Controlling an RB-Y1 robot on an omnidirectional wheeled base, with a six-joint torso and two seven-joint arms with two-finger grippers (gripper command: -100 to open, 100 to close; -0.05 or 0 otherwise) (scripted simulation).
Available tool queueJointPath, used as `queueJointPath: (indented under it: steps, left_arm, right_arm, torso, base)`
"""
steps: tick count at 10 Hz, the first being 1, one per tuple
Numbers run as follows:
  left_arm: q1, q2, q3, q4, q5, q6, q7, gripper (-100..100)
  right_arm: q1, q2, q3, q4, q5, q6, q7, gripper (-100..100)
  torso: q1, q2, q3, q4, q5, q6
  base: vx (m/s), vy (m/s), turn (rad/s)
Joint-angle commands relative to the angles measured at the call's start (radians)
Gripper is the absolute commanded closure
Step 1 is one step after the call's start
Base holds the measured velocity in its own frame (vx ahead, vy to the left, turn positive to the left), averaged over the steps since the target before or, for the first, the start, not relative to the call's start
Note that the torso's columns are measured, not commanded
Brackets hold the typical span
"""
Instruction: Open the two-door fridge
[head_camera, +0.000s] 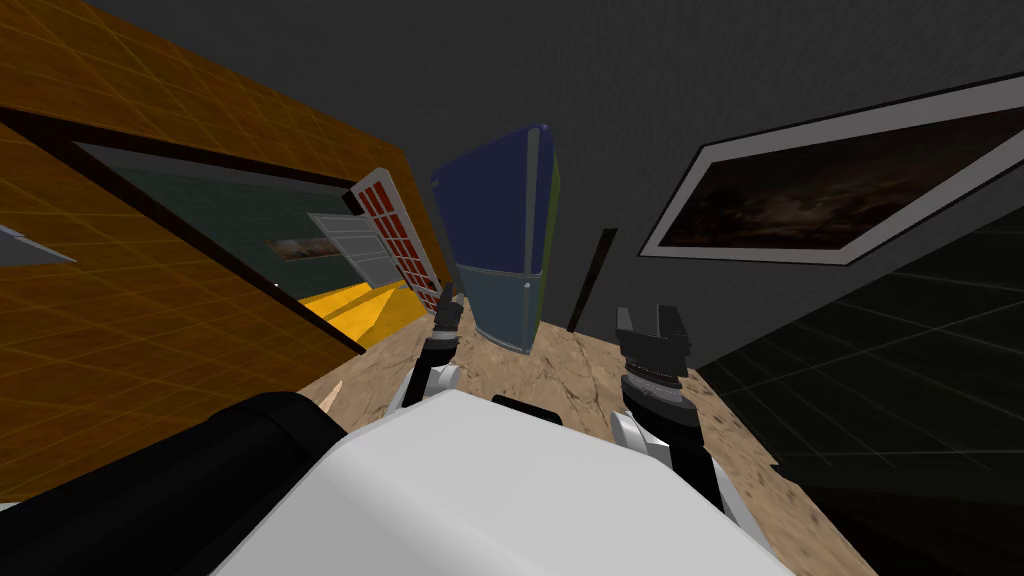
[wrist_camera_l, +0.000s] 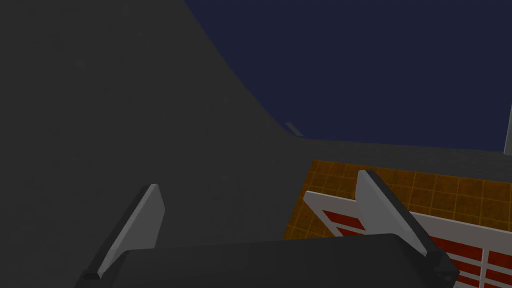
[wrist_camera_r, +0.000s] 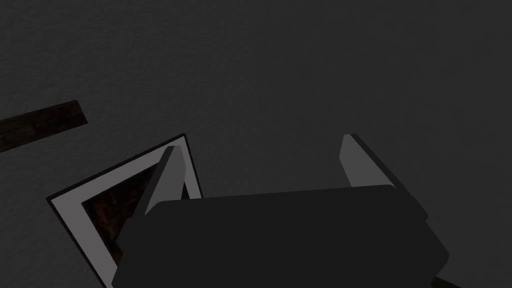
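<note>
The two-door fridge (head_camera: 500, 230) stands ahead against a dark grey wall, with a dark blue upper door and a grey-blue lower door (head_camera: 505, 305), both shut. A light grey handle strip (head_camera: 533, 200) runs along the doors' right edge. My left gripper (head_camera: 447, 300) is raised just left of the lower door, apart from it. In the left wrist view the left gripper (wrist_camera_l: 258, 180) is open and holds nothing, and the fridge's dark blue upper door lies beyond its fingers. My right gripper (head_camera: 650, 320) hangs right of the fridge; the right gripper (wrist_camera_r: 261, 142) is open and holds nothing.
A white rack with red panels (head_camera: 400, 235) leans beside the fridge's left, against an orange tiled wall (head_camera: 150, 300). A thin dark strip (head_camera: 592, 280) stands on the wall right of the fridge. A framed picture (head_camera: 840, 200) hangs further right. The floor (head_camera: 560, 370) is brown stone.
</note>
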Motion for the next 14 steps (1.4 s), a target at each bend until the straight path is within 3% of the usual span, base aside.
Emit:
queueJointPath:
  steps: [1, 9, 10, 11, 14]
  left_arm:
    - [0.000, 0.000, 0.000, 0.000, 0.000, 0.000, 0.000, 0]
    - [0.000, 0.000, 0.000, 0.000, 0.000, 0.000, 0.000, 0]
    - [0.004, 0.029, 0.005, -0.004, 0.000, 0.006, 0.001, -100]
    - [0.009, 0.050, 0.010, -0.007, 0.000, 0.012, 0.001, -100]
    - [0.028, 0.113, 0.033, -0.017, 0.002, 0.042, 0.004, -100]
  right_arm:
    - [0.000, 0.000, 0.000, 0.000, 0.000, 0.000, 0.000, 0]
    - [0.000, 0.000, 0.000, 0.000, 0.000, 0.000, 0.000, 0]
    - [0.000, 0.000, 0.000, 0.000, 0.000, 0.000, 0.000, 0]
    - [0.000, 0.000, 0.000, 0.000, 0.000, 0.000, 0.000, 0]
    - [0.000, 0.000, 0.000, 0.000, 0.000, 0.000, 0.000, 0]
  torso:
    - [0.000, 0.040, -0.082, 0.041, 0.000, 0.000]
    - [0.000, 0.618, -1.234, 0.617, 0.000, 0.000]
    - [0.000, 0.691, -1.382, 0.691, 0.000, 0.000]
    - [0.000, 0.725, -1.451, 0.724, 0.000, 0.000]
    - [-0.001, 0.736, -1.477, 0.737, 0.000, 0.000]
  base:
    - [0.000, 0.000, 0.000]
    - [0.000, 0.000, 0.000]
    - [0.017, -0.009, -0.012]
    - [0.030, -0.020, -0.021]
    - [0.052, -0.038, -0.028]
